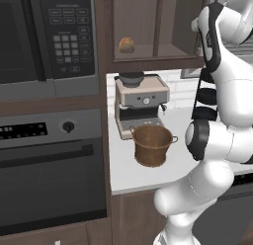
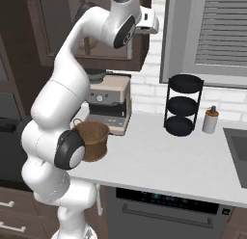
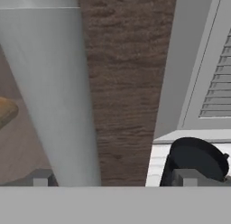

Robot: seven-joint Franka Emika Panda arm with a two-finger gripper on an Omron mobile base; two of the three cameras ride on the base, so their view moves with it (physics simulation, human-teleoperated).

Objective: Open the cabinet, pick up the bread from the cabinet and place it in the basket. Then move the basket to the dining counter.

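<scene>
White desk surface [image 1: 123, 175] runs beneath the dark brown wooden wall cabinet with a glass-panelled door [image 1: 155, 29], with white brick tiling behind it and a grey window frame with slatted blinds [image 2: 222, 31] to the right.

Task item positions:
- The small round golden-brown bread bun [image 1: 127, 45] sits on the cabinet's lower shelf, behind the glass of the door's left-hand pane. In my hand view its edge [image 3: 6, 112] appears at far left.
- The round copper-toned basket with two loop handles [image 1: 152, 145] stands upright on the desk, just in front of the beige and grey coffee machine [image 1: 141, 103]. Contact between the two cannot be determined.

My tool [image 3: 113, 179] is raised to cabinet height, at the cabinet's right edge. Its fingers [image 3: 43, 178] stand at full spread and hold nothing. The long vertical grey bar handle [image 3: 56, 96] lies between them, nearer the left finger; contact cannot be confirmed. Wood-grain door frame [image 3: 126, 83] lies directly behind the handle.

Other items: a black three-tier round rack [image 2: 182, 104] and a small white bottle with a dark cap [image 2: 210, 120] stand on the desk by the wall. A black microwave with a keypad [image 1: 49, 39] sits above a black oven [image 1: 52, 170] at left. Keypad lettering and display digits are too small to read.
</scene>
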